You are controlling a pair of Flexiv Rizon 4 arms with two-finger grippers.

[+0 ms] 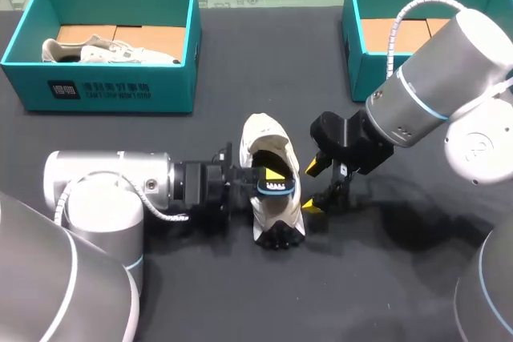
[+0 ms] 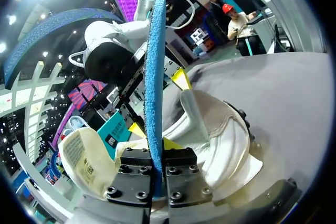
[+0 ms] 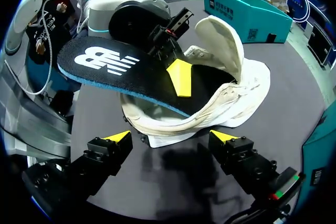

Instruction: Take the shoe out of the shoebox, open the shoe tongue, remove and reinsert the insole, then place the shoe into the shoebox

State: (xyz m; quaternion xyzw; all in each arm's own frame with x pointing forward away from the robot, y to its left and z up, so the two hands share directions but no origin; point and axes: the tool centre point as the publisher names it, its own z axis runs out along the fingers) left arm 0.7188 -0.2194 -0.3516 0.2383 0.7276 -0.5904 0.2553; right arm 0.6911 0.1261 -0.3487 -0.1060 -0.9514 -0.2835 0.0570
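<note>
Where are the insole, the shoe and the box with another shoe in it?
insole (image 3: 100,61): right wrist view, its black top.
shoe (image 1: 263,140): head view, white upper.
shoebox (image 1: 112,90): head view, front wall.

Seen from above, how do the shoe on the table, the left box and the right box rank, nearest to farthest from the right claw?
1. Shoe, just left of the right claw.
2. Right box, behind it.
3. Left box, far left corner.
</note>
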